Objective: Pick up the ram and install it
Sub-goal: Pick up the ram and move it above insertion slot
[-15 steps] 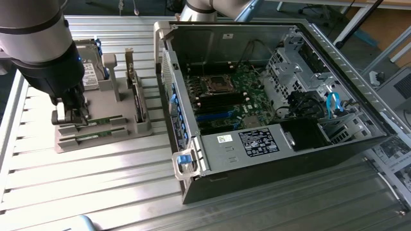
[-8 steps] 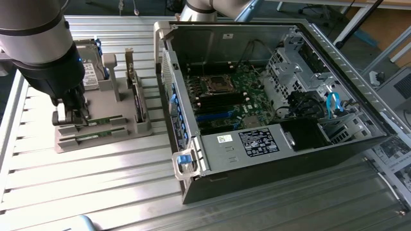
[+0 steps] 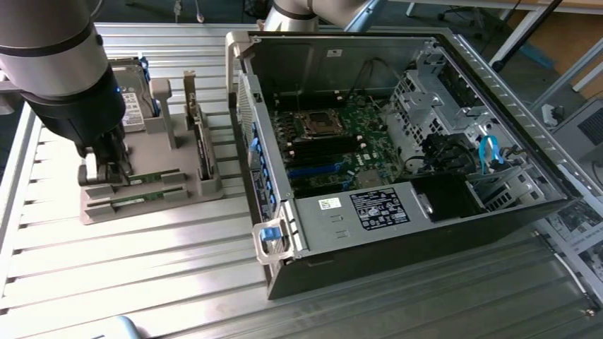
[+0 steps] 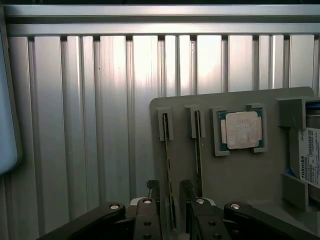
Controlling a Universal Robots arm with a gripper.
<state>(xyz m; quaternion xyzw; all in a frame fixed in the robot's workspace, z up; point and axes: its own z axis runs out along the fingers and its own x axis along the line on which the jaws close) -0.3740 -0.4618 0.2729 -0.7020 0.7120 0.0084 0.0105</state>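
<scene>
As the claw (image 4: 169,194) straddles it, ram (image 4: 167,160) on edge, lengthwise in holder (image 4: 240,175)

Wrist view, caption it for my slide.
Open gripper straddles a ram stick standing in the grey holder, beside the processor.

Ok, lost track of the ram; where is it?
The ram stands on edge in the holder on the exterior view's left, between the open claw's fingers, beside a second stick.

place: robotics lab | evidence: ribbed aluminium bench (image 3: 141,268); opened computer tower (image 3: 311,63); grey parts fixture (image 3: 151,159)
</scene>
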